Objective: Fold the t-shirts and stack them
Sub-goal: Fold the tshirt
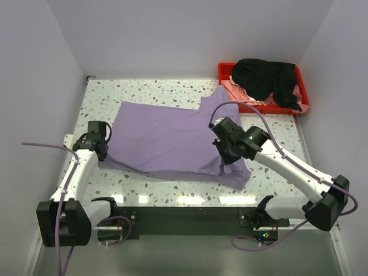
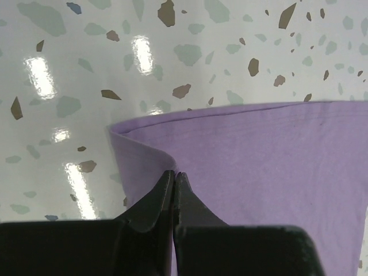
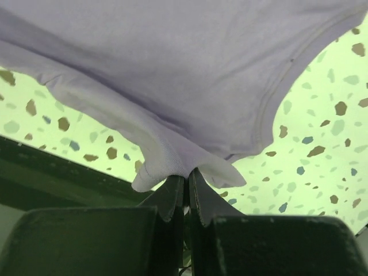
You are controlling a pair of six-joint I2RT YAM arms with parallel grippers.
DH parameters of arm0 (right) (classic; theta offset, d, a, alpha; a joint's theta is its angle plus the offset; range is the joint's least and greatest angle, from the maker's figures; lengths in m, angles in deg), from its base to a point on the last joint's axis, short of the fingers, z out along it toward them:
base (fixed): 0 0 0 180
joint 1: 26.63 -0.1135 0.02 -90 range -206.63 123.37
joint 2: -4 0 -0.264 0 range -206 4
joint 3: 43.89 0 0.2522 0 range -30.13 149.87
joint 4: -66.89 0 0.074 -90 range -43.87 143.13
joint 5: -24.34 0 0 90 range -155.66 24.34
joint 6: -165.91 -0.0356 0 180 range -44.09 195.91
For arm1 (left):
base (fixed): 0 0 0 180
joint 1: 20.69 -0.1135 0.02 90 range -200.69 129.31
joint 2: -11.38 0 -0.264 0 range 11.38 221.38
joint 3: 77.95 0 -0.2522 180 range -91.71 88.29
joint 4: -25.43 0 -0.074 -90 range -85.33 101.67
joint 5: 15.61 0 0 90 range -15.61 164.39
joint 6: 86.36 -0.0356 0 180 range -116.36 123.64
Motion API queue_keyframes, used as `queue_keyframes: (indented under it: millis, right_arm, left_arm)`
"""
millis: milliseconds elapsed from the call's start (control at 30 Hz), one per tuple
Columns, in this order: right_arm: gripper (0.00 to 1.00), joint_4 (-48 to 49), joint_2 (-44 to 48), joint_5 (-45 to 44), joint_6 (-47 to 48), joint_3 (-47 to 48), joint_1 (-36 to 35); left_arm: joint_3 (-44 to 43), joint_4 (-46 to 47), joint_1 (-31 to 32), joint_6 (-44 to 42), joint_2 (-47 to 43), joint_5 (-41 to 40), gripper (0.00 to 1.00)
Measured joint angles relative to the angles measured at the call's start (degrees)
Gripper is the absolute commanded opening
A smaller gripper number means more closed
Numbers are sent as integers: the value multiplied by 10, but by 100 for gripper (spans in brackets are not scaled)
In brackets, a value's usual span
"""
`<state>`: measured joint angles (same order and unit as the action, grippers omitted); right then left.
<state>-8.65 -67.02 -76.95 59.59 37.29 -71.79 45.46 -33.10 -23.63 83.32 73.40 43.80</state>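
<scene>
The light purple t-shirt (image 1: 167, 135) lies spread on the speckled table, partly folded. My left gripper (image 1: 100, 148) is shut on its left near corner; in the left wrist view (image 2: 173, 175) the cloth (image 2: 259, 167) curls up into the closed tips. My right gripper (image 1: 225, 150) is shut on the shirt's right side and holds it lifted; in the right wrist view (image 3: 187, 175) the purple cloth (image 3: 184, 69) hangs from the tips above the table. The black t-shirt (image 1: 267, 80) lies heaped on the pale pink t-shirt (image 1: 237, 92) in the red tray.
The red plastic tray (image 1: 303, 87) stands at the back right corner. White walls close in the table on the left, back and right. A black rail (image 1: 184, 221) runs along the near edge between the arm bases.
</scene>
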Motion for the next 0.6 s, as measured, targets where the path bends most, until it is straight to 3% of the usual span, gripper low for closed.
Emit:
queue_keyframes:
  millis: [600]
  right_arm:
    - [0, 61, -139, -14, 88, 59, 98]
  left_arm:
    - [-18, 88, 0, -30, 126, 2, 0]
